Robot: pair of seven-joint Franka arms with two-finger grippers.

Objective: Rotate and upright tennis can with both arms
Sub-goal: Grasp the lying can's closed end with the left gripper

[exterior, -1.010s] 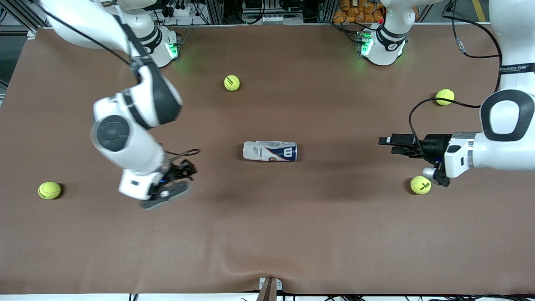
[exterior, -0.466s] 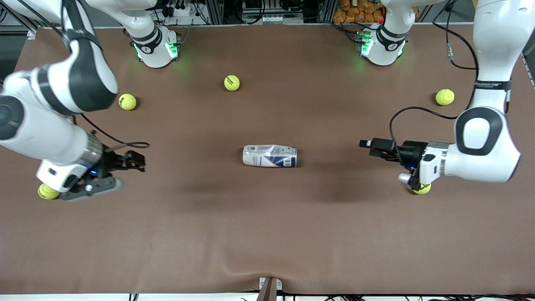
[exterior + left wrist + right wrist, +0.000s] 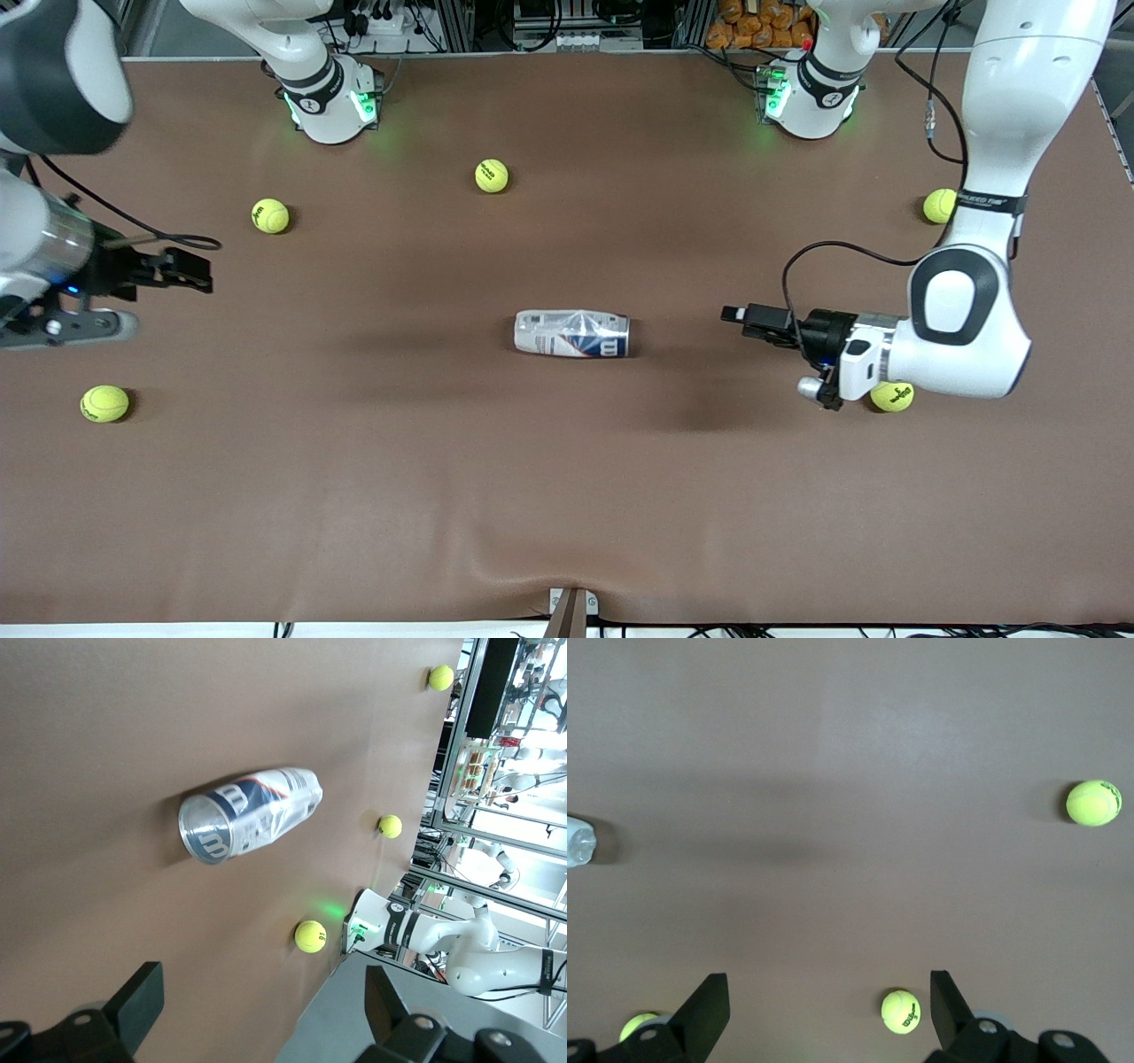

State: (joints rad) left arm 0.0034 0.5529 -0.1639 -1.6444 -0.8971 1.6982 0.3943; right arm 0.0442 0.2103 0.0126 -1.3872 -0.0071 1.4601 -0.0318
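Note:
The tennis can (image 3: 572,333) lies on its side in the middle of the brown table (image 3: 567,496), silvery rim toward the left arm's end. In the left wrist view the tennis can (image 3: 252,811) shows its open end. My left gripper (image 3: 740,319) hangs over the table beside that end, apart from the can, open and empty (image 3: 261,1019). My right gripper (image 3: 202,273) is over the right arm's end of the table, well away from the can, open and empty (image 3: 828,1019). The can's end (image 3: 578,842) shows at the edge of the right wrist view.
Several yellow-green tennis balls lie scattered: one (image 3: 492,175) near the bases, one (image 3: 270,215) and one (image 3: 104,403) toward the right arm's end, one (image 3: 939,206) by the left arm, one (image 3: 891,396) partly under the left wrist.
The right arm has swung away from the can toward its own end of the table. The left gripper has moved closer to the can. The can has rolled slightly in place.

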